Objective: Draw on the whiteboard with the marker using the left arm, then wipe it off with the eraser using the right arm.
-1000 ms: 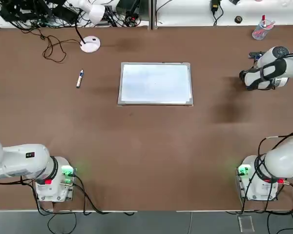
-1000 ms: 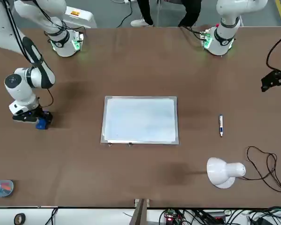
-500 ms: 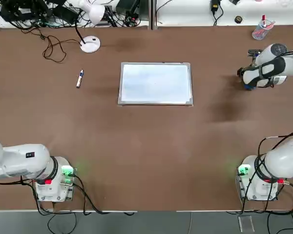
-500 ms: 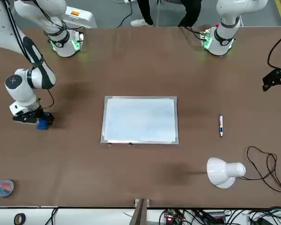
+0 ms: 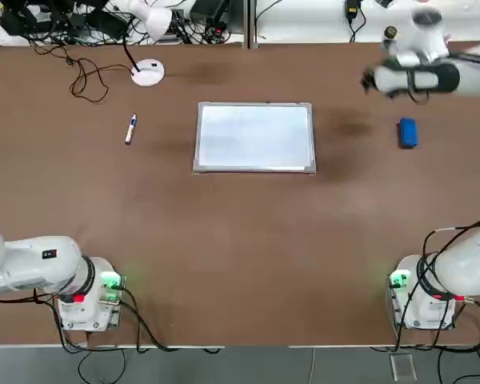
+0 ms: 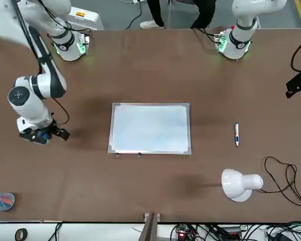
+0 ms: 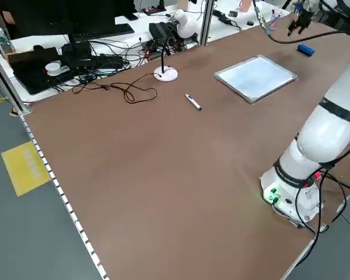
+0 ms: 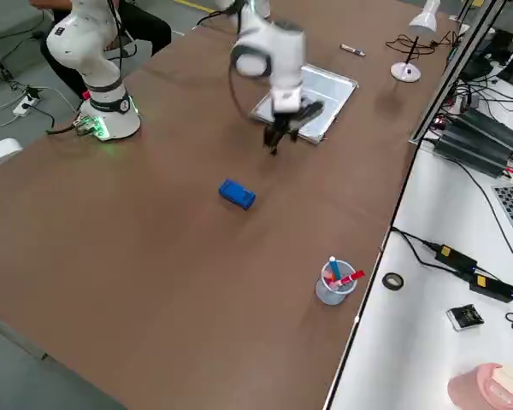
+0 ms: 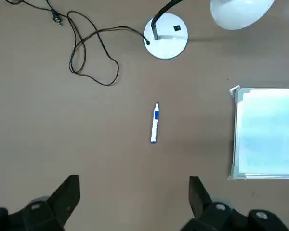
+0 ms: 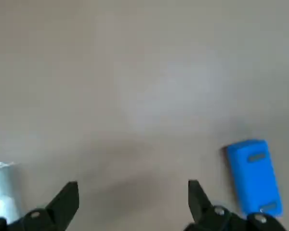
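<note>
Risking a nudge to the loose eraser on the worktop if right claw, spread and empty, drops carelessly beside it.

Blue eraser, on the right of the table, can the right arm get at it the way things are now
Probably yes: the right gripper hangs open and empty above the table, close by the eraser, and nothing seems to stand between them.
</note>
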Controlling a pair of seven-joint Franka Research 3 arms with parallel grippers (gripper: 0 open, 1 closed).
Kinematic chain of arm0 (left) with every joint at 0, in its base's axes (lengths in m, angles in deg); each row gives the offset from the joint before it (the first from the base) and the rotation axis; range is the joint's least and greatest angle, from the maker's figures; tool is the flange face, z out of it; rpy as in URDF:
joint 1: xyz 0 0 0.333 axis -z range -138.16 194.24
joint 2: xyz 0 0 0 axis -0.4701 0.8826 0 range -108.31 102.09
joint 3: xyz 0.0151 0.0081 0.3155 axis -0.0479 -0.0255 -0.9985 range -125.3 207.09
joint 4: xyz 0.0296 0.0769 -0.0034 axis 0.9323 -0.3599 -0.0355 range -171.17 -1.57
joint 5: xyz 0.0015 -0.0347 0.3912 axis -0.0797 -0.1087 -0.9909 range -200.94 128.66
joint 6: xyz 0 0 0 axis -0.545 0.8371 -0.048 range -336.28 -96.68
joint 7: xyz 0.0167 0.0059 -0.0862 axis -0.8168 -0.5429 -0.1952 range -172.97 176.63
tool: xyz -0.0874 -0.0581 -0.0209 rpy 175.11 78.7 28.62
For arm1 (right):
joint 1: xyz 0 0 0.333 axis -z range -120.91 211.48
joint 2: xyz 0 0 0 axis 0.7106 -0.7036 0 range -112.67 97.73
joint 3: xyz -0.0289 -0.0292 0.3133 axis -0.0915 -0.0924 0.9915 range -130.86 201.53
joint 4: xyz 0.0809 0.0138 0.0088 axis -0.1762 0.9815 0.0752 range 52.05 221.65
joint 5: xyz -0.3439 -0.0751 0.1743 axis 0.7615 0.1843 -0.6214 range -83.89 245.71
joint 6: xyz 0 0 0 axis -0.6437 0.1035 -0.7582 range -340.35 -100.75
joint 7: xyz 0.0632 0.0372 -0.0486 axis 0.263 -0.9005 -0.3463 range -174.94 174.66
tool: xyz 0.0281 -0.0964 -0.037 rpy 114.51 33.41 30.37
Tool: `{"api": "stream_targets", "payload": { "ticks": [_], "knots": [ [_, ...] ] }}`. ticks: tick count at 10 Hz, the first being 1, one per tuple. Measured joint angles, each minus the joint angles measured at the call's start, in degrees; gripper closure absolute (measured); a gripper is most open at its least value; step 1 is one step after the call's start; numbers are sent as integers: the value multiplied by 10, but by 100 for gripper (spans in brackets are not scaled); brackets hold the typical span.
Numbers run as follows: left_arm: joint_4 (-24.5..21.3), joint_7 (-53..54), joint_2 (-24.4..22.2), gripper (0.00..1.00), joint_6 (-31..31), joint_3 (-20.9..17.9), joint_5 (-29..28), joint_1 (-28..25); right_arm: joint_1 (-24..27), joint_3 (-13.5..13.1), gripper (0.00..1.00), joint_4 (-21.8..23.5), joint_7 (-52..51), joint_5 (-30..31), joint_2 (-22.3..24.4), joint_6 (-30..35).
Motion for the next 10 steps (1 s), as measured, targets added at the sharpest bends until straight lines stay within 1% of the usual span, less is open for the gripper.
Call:
{"api": "stream_targets", "payload": {
  "ticks": [1,2,4,5,7,8,10],
  "knots": [
    [2,0,1,0,0,0,0,0,-17,2,0,-57,8,0,6,75],
    [3,0,1,0,0,0,0,0,-25,2,0,-107,-7,1,10,141],
    [3,0,1,0,3,0,0,-1,-15,-4,0,-193,-93,0,13,242],
    [4,0,1,0,5,0,0,-1,1,-8,0,-224,-140,0,13,276],
    [4,0,1,0,10,0,0,0,45,-12,0,-257,-220,0,14,316],
    [4,0,1,0,14,0,0,0,66,-13,0,-262,-245,-4,17,330],
    [4,0,1,0,20,2,0,1,100,-15,0,-265,-272,-37,30,369]
  ]
}}
